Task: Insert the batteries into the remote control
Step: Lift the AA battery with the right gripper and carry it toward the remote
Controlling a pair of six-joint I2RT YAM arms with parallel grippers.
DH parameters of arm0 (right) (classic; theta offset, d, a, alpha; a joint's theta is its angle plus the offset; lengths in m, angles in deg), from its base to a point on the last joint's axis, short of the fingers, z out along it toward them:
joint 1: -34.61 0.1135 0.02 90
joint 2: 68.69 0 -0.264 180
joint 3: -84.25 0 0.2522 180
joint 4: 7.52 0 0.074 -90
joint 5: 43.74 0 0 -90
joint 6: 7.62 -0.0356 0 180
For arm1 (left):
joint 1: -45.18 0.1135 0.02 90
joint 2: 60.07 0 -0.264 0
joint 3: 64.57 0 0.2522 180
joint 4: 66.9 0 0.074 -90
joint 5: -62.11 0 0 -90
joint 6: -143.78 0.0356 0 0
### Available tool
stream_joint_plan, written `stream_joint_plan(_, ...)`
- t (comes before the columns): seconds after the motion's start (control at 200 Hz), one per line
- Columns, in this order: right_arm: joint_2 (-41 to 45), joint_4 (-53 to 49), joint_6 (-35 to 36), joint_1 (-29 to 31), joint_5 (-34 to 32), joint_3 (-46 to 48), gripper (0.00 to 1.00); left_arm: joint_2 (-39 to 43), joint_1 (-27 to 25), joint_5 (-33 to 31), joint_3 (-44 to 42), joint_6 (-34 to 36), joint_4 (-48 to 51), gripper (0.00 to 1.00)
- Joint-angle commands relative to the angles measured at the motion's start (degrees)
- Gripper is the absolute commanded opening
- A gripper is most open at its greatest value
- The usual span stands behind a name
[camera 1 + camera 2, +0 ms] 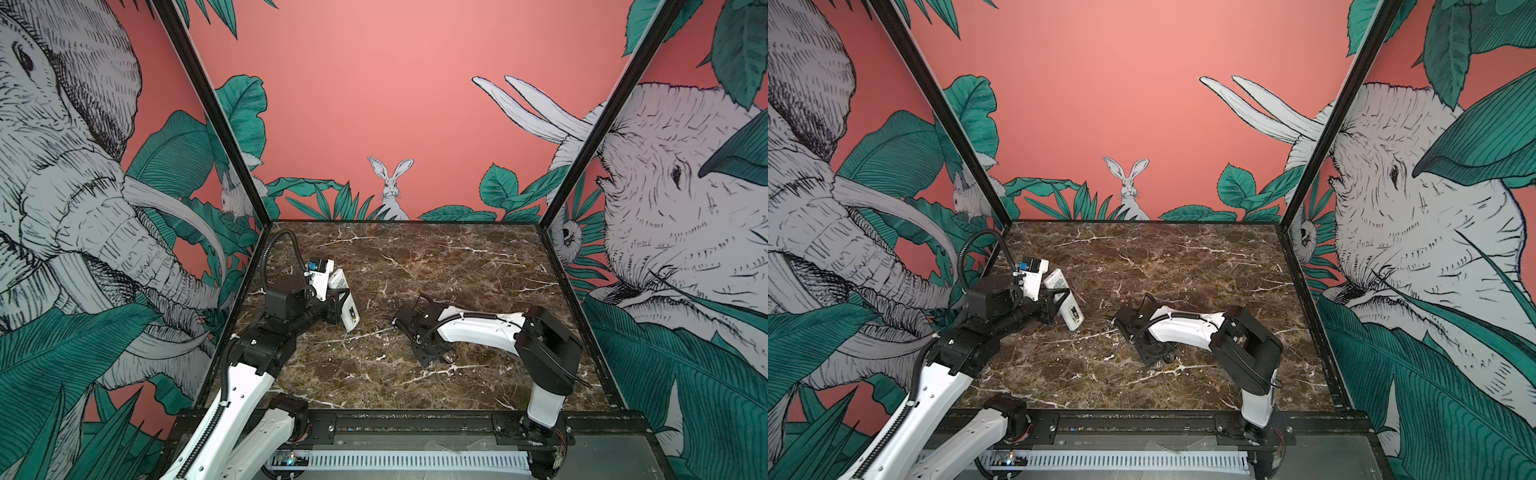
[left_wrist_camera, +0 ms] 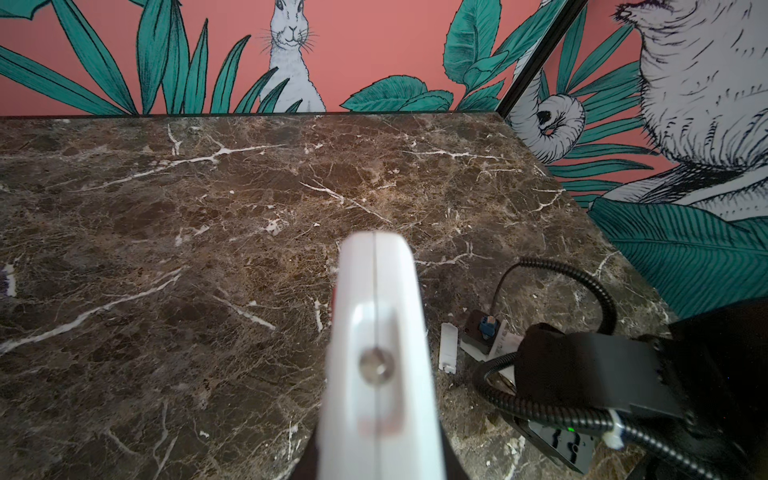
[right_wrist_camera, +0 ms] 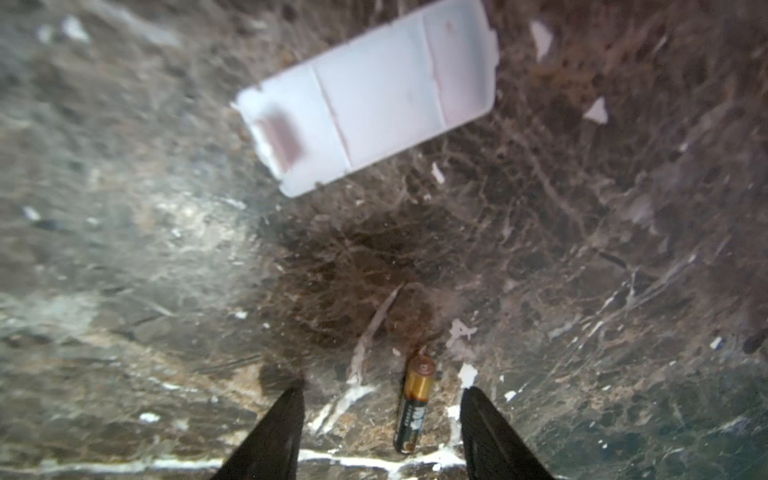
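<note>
Your left hand is clamped on the remote, tilting it up at the left of the tabletop, I'd guess so its open back faces the other arm. Your right hand is spread wide, straddling a battery that lies flat, lined up for a pinch. The cover sits nearby, out of the way.

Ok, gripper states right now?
Left gripper: closed on the slim white rectangular remote control.
Right gripper: open, a thin black gold-ended battery lying between its jaws.
</note>
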Motion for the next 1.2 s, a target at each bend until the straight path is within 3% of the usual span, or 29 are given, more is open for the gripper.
stream_joint_plan(0.0, 3.73, 3.45, 1.62, -0.78, 0.19, 1.07, 0.75, 0.29, -0.15, -0.31, 1.98, 0.28, -1.5, 0.0)
stream_joint_plan(0.065, 5.52, 4.38, 2.14, -1.41, 0.78, 1.64, 0.98, 0.09, -0.16, -0.37, 1.96, 0.07, -1.59, 0.0)
stream_joint_plan(0.21, 10.06, 6.19, -0.55, -3.39, -3.1, 3.83, 0.99, -0.3, -0.16, -0.11, 1.95, -0.45, -2.11, 0.0)
stream_joint_plan(0.415, 11.0, 6.81, 1.68, -9.57, 3.58, 6.03, 0.99, -0.42, -0.13, -0.07, 2.49, -0.47, -1.82, 0.0)
stream_joint_plan(0.515, 15.21, 11.8, 0.82, -11.33, 6.42, 10.63, 0.88, -0.43, -0.17, -0.15, 2.51, -0.54, -1.63, 0.0)
stream_joint_plan(0.64, 16.5, 16.89, -1.07, -13.14, 9.48, 15.91, 0.6, -0.46, -0.12, 0.06, 2.2, -1.16, -2.14, 0.0)
stream_joint_plan(0.76, 15.92, 20.01, -1.42, -13.26, 11.51, 18.63, 0.44, -0.96, -0.16, 0.51, 2.14, -1.69, -2.68, 0.0)
stream_joint_plan(0.85, 14.99, 21.01, -1.33, -13.25, 13.21, 19.3, 0.37, -1.21, -0.14, 0.87, 2.11, -2.04, -3.01, 0.0)
stream_joint_plan(1.195, 13.99, 22.83, -2.26, -13.17, 12.92, 20.53, 0.27, -1.67, -0.16, 1.23, 1.34, -3.02, -4.34, 0.0)
